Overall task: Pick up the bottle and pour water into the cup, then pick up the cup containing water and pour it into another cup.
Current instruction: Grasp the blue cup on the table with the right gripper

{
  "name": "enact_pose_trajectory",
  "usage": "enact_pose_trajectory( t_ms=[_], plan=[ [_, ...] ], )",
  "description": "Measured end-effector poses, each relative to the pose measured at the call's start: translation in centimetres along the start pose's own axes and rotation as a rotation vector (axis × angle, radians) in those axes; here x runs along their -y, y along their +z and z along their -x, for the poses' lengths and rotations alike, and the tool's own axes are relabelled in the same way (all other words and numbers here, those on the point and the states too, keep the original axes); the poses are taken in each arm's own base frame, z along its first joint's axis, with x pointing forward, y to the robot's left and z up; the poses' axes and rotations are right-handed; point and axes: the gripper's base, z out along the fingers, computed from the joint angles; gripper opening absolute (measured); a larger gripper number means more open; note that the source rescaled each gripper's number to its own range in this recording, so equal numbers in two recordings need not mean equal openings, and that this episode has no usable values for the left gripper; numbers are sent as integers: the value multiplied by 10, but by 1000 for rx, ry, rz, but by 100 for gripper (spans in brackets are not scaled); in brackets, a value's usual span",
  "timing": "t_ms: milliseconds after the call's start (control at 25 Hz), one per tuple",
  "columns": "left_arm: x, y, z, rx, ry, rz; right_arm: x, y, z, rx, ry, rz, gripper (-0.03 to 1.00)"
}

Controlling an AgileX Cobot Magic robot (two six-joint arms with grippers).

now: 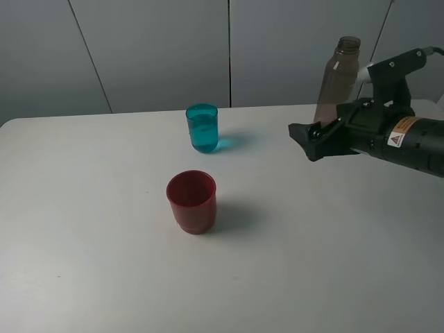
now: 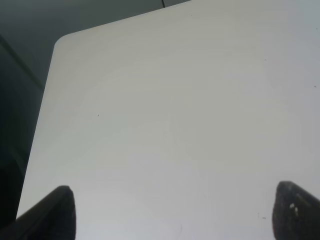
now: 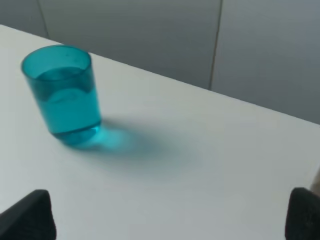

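Nearest to us in the high view stands the red cup (image 1: 191, 201), upright on the white surface (image 1: 83, 263) with its mouth open. Beyond it and well apart, the teal cup (image 1: 202, 128) also stands upright, and water shows through its wall to well past half. We see the right hand (image 1: 306, 143) reaching in from the right over the surface. Its two dark fingers are spread and grip nothing. Behind that arm the bottle (image 1: 338, 76) stands upright and uncapped at the far right of the surface. Its lower part is hidden by the arm, so we cannot tell whether the two touch.

From the left wrist we see only bare surface (image 2: 175, 115) and one rounded corner of it against a dark background. The left hand (image 2: 175, 192) is spread wide and holds nothing. Only the dark tips of its fingers (image 2: 55, 215) show.

From the right wrist we see the teal cup (image 3: 62, 92) ahead of the hand, upright in its own blue-green shadow, with water filling most of it. The right hand (image 3: 167, 212) is wide open with only surface (image 3: 210, 165) between its fingertips (image 3: 30, 217). The cup stands well clear of both, nearer one than the other. Behind the surface rises a grey panelled wall (image 3: 150, 35).
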Motion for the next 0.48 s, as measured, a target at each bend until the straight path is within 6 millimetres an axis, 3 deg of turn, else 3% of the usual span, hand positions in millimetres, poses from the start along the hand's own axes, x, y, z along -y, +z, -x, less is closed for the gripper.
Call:
enact_pose_trajectory(
  t_ms=[240,480],
  plan=[
    [0,0,0,0,0,0,-25,8,5,20,-57,76,100],
    [0,0,0,0,0,0,-33,38,18,52,-87,106,100]
  ],
)
